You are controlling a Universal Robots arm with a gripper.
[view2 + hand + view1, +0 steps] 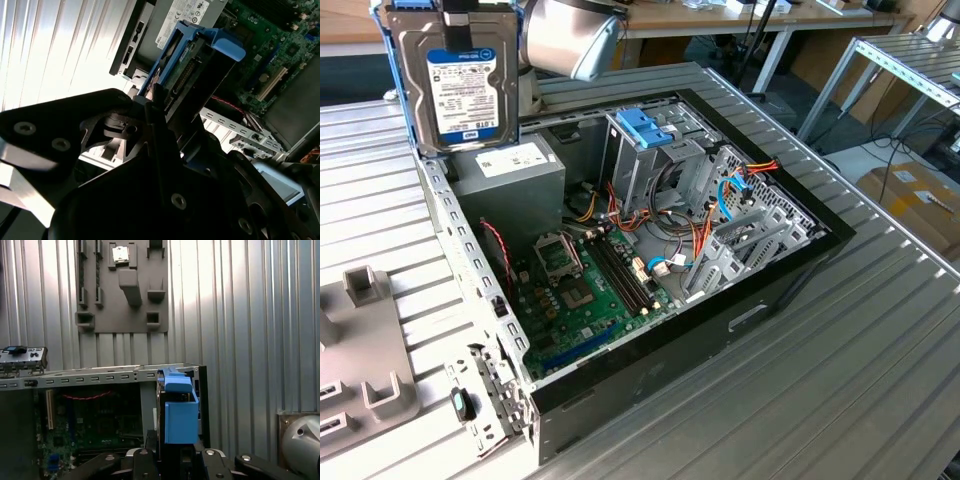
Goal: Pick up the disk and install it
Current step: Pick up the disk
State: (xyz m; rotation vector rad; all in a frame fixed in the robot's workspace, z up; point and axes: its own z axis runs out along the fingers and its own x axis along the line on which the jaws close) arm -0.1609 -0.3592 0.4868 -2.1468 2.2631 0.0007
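Observation:
The disk (460,85) hangs upright in the air at the exterior view's upper left, with its white-and-blue label facing the camera and a light blue carrier rail around its edges. It is above the corner of the open computer case (790,270), over the power supply (515,170). My gripper (458,15) is shut on the disk's top edge. In the second wrist view the disk (192,60) appears edge-on between the black fingers (152,107). In the first wrist view the blue rail (177,412) stands just beyond the gripper (170,457).
Inside the case are the motherboard (585,290), bundles of cables and a metal drive cage topped by a blue bracket (645,125). A grey fixture plate (360,340) lies on the ribbed metal table (840,380) at the exterior view's left. Cardboard boxes (915,195) sit on the floor.

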